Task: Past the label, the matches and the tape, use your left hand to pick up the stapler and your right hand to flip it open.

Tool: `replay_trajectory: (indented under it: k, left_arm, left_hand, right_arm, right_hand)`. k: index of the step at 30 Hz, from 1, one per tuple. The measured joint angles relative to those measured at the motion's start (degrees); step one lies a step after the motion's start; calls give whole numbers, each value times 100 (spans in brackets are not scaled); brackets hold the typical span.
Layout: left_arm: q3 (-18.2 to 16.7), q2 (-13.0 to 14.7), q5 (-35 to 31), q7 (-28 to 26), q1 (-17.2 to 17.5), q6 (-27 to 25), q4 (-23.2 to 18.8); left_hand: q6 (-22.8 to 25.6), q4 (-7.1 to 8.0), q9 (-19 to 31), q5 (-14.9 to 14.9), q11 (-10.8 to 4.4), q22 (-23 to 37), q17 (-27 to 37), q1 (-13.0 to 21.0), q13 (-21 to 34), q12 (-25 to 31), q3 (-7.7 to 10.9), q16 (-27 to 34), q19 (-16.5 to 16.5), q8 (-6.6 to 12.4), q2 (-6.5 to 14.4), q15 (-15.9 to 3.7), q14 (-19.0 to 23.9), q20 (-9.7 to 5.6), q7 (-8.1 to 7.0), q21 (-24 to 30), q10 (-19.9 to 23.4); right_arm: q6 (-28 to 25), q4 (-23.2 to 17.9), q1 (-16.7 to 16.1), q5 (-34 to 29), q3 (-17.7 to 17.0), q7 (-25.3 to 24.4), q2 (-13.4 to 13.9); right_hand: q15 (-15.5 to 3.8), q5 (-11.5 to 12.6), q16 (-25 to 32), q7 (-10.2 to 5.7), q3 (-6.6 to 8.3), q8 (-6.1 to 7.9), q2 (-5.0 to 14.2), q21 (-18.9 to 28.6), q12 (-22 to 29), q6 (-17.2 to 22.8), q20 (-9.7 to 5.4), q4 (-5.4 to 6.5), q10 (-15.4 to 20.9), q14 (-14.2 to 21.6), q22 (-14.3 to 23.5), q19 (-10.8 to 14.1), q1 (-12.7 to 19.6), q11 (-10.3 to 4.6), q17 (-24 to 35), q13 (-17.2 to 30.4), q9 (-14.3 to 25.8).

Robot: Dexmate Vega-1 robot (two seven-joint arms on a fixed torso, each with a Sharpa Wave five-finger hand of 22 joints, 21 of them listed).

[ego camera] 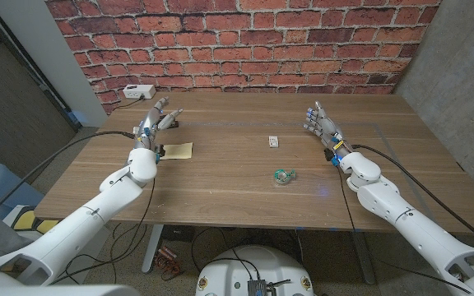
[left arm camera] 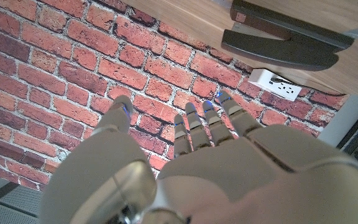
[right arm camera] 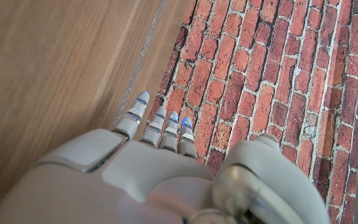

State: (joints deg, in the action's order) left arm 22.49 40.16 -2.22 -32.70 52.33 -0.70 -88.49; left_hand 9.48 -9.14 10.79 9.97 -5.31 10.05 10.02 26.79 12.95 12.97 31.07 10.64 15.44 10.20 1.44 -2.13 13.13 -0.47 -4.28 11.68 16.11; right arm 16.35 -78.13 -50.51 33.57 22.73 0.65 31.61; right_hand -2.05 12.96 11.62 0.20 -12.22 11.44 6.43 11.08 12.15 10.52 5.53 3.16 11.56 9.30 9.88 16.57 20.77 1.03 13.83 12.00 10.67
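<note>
The black stapler (left arm camera: 284,34) lies on the wooden table (ego camera: 229,189), just beyond my left hand's fingertips in the left wrist view. From the head camera, only a dark bit of the stapler (ego camera: 172,125) peeks out beside my left hand (ego camera: 155,123). That hand hovers at the far left with fingers apart and holds nothing. My right hand (ego camera: 323,127) is at the far right, fingers extended and empty, well away from the stapler. The same right hand (right arm camera: 160,134) points toward the table's back edge and the brick wall.
A yellow label (ego camera: 178,150) lies just beside my left wrist. A small matchbox (ego camera: 274,141) sits mid-table, and a roll of tape (ego camera: 284,174) lies nearer the front. A white power box (ego camera: 138,92) stands at the back left corner against the brick wall (ego camera: 245,41).
</note>
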Motion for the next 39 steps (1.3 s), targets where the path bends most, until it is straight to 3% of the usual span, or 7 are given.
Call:
replay_trajectory:
  k: [11,21,27,39]
  left_arm:
    - [47,69,-172,-81,-46,-393,-69]
    - [101,139,-272,-114,-83,-604,-216]
    - [135,173,-341,-114,-120,-826,-294]
    - [238,221,-555,-109,-216,-1341,-388]
  left_hand:
    - [-13,24,0,0,-64,24,27,68,52,60,-91,41,65,71,7,-31,74,-3,101,6,65]
    - [230,46,55,0,-109,50,61,37,120,123,-222,89,42,151,-84,-12,172,-24,20,6,152]
    - [229,65,82,0,-137,49,79,-1,132,144,-287,89,42,195,-121,-12,172,-24,20,7,180]
    - [322,86,108,0,-174,49,79,-25,185,188,-360,89,42,239,-145,-12,171,-23,52,7,217]
  right_arm:
    - [-10,31,73,-108,67,-18,-16]
    - [114,87,84,-111,73,18,-40]
    - [255,119,80,-112,52,32,-57]
    - [451,294,81,-124,33,84,-149]
  right_hand:
    - [-23,0,0,0,-24,0,0,0,0,0,0,-23,-23,-23,0,0,0,-23,-27,0,0]
    - [0,0,0,0,0,0,-25,0,0,0,-21,-47,30,-63,0,-20,25,-95,-52,0,0]
    - [0,0,0,-32,24,0,-36,0,0,33,-261,-71,61,-63,0,-50,54,-126,-80,0,0]
    - [-22,0,0,-32,3,0,-54,0,0,32,-319,-91,61,-40,0,-50,98,-125,-107,0,0]
